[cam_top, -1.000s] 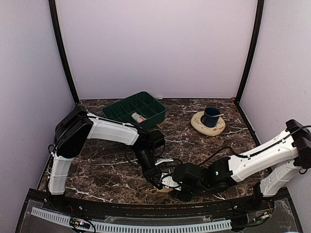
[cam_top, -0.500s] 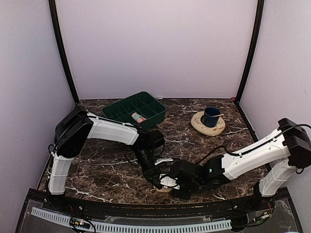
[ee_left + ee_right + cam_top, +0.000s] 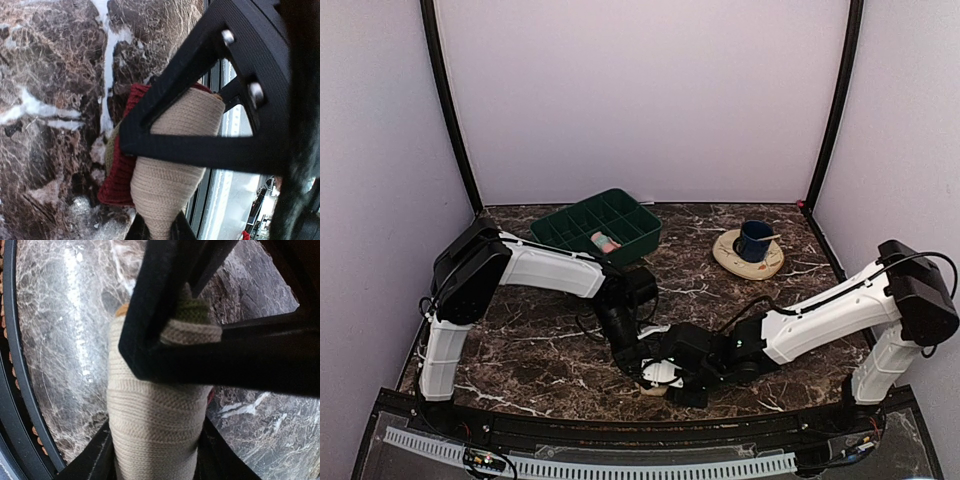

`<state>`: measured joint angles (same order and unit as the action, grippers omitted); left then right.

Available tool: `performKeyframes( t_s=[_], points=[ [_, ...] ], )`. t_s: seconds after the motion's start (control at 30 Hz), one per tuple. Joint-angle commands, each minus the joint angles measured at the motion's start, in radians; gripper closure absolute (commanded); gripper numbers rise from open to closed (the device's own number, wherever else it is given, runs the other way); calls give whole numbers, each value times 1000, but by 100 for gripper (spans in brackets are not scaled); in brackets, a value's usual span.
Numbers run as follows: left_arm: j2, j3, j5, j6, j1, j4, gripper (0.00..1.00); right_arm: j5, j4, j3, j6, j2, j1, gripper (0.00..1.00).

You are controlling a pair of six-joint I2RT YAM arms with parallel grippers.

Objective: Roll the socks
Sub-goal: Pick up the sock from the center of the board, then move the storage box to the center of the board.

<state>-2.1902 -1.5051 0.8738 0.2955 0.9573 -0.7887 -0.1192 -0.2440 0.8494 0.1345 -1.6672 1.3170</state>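
The tan-beige sock (image 3: 161, 190), with a dark red part (image 3: 119, 172), is bunched into a roll near the table's front edge, and only a sliver of it (image 3: 654, 390) shows from above. My left gripper (image 3: 156, 231) is shut on its narrow end. My right gripper (image 3: 155, 462) has a finger pressed against each side of the same roll (image 3: 150, 410). Both grippers (image 3: 642, 368) (image 3: 666, 378) meet there. The pink sock (image 3: 604, 241) lies in the green tray.
The green divided tray (image 3: 620, 213) stands at the back left. A blue cup (image 3: 755, 239) sits on a beige saucer (image 3: 729, 260) at the back right. The table's black front rail (image 3: 620, 417) runs just below the grippers.
My right arm has reached further left, up against the left gripper, and its jaws have narrowed onto the tan roll. The left arm has held still.
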Motion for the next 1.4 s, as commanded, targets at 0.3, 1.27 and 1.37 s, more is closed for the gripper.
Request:
performKeyframes(
  t_s=[0.3, 1.27, 1.37],
  points=[
    [-15, 0, -75, -13, 7, -20, 90, 78, -31, 57, -2, -55, -33, 93],
    [560, 385, -279, -538, -311, 523, 46, 31, -26, 18, -204, 25, -36, 100],
    [625, 414, -398, -591, -386, 550, 39, -5, -30, 27, -233, 35, -36, 100]
  ],
)
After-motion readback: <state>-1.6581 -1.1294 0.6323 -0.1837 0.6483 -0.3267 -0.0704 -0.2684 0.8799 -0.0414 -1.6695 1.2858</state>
